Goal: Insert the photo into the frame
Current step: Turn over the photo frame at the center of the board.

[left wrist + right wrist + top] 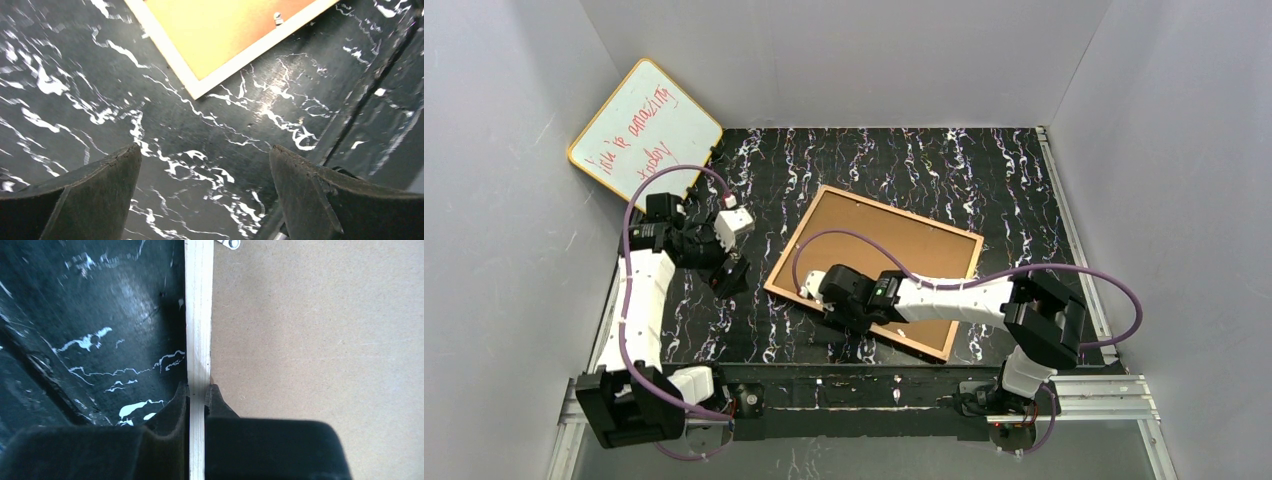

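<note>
Thin rectangular wood-backed frame (894, 235) was laid back-up, long axis far-left to near-right. Its edge was clamped by right gripper (199, 390); left gripper (203, 148) was held spread.

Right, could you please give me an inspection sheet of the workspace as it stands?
Surface: black, white-veined table.
Job's things: frame lies back up, brown backing panel in it; photo not seen.
Clutter: whiteboard with red writing leans at the far-left wall.
Grippers: left end effector open, above the table beside a frame corner; right end effector shut on the frame's wooden rail.
Cables: purple cables loop from both arms; one arcs over the backing panel.
Surroundings: grey walls on three sides; metal rail at the near edge.
</note>
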{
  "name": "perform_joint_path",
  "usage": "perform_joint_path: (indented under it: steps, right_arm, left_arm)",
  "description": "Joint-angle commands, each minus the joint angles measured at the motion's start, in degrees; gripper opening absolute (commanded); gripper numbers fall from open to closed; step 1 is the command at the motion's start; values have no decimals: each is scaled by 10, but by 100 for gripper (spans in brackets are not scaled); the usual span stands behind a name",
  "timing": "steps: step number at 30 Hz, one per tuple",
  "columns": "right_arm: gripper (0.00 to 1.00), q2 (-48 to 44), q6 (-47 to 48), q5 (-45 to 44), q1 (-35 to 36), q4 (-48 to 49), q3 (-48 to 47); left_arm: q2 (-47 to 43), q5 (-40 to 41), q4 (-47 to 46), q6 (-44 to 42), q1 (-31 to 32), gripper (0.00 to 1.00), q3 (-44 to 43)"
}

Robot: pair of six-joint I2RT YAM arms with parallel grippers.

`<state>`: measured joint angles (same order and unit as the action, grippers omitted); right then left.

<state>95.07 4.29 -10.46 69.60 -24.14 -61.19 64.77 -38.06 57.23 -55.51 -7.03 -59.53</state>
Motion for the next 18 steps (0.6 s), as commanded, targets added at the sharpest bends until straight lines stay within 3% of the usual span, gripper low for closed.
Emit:
perform_joint_path:
  steps: [1, 6, 9, 14, 18]
  right_arm:
    - [1, -21, -14, 12, -18, 11, -118]
    - [1, -19, -38, 95, -46, -11, -193]
    - [1, -23, -70, 159, -69, -13, -221]
    - [1, -30, -95, 247, -106, -7, -253]
    - [1, -19, -112, 287, -125, -16, -288]
  left_arm:
    - [-62, -75, -10, -192, -1, 98, 25]
    - [-139, -134, -54, -385, -1, 98, 77]
    - [-163, -138, -115, -444, -1, 98, 104]
    - [-156, -166, -117, -567, -1, 98, 85]
    - [-139, -164, -113, -612, 6, 96, 72]
